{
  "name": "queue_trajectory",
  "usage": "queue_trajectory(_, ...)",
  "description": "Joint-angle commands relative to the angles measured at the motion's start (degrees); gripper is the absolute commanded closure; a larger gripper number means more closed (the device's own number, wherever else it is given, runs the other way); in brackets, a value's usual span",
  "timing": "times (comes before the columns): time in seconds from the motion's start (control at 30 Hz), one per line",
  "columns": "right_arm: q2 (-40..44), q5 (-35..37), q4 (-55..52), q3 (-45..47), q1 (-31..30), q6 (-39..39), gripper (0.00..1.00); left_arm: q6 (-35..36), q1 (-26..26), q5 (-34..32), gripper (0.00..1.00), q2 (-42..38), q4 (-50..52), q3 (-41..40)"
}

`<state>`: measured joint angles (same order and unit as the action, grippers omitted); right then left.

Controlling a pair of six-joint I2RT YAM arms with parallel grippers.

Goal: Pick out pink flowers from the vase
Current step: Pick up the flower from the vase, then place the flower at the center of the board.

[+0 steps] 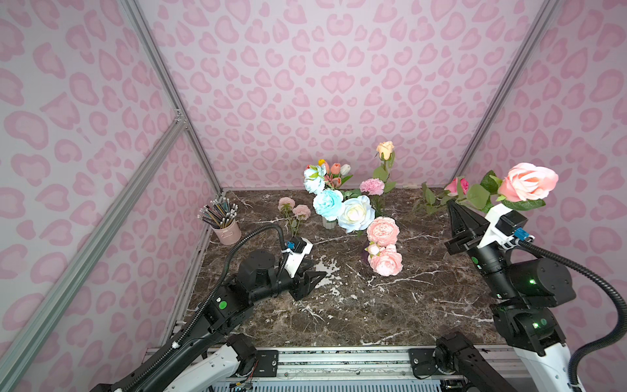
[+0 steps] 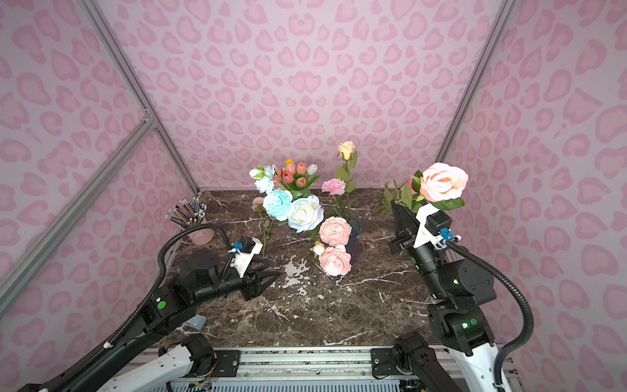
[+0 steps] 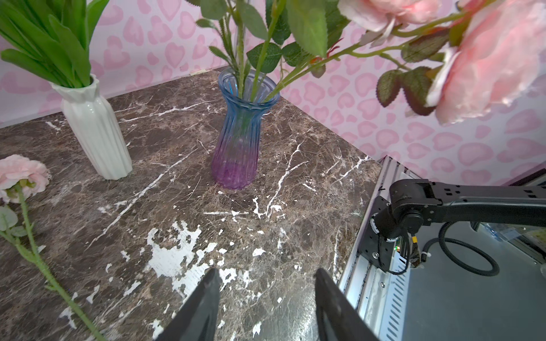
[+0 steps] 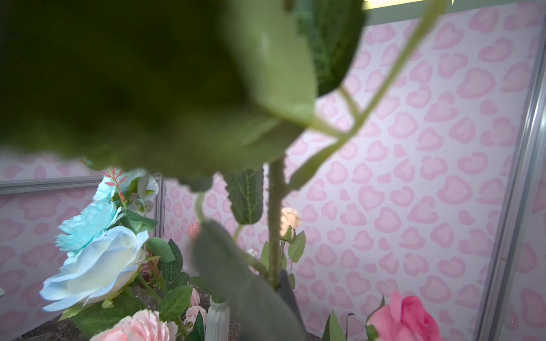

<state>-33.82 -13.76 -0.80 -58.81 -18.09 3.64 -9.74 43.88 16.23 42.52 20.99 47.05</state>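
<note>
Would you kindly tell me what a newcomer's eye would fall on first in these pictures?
First, the big pink rose, held high at the right side by the right tool, which is shut on its stem. Next, the blue and white flowers bunched at the back middle of the dark marble table, with pale pink flowers leaning out in front. The left tool hangs half open well above the table's left side.

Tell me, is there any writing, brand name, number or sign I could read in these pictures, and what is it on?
No text can be read anywhere.
The green round stickers on the arms: too small to tell whether anything is printed.
The white vase, the blue and purple vase and the pink pencil cup: plain, no lettering.
The walls: only a pink heart pattern.
</note>
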Motion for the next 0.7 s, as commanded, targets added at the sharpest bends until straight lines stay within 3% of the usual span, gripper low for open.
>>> queue_trajectory(0.0, 0.3, -5.4, -10.2, -2.9, -0.1, 1.4, 1.0, 1.9, 0.0, 3.1, 0.46, -0.2, -4.2, 0.4)
queue_trajectory(0.1, 0.2, -10.0, -16.5, -5.1, 0.0, 2.6, 1.0, 2.6, -0.1, 4.3, 0.47, -0.2, -4.7, 0.6)
queue_trajectory(0.33, -2.1, -25.4, -19.4, -7.5, 0.0, -0.7, 1.0, 3.7, 0.1, 4.5, 0.47, -0.2, -4.9, 1.6)
queue_trajectory(0.53, -5.1, -39.9, -11.0, -7.4, -0.1, -9.8, 1.0, 3.7, 0.1, 2.2, 0.47, -0.8, -4.3, 1.9)
queue_trajectory(0.67, -6.6, -43.4, -3.4, -6.1, -3.3, -15.9, 1.0, 3.4, 0.1, 0.0, 0.47, -0.9, -3.8, 2.0)
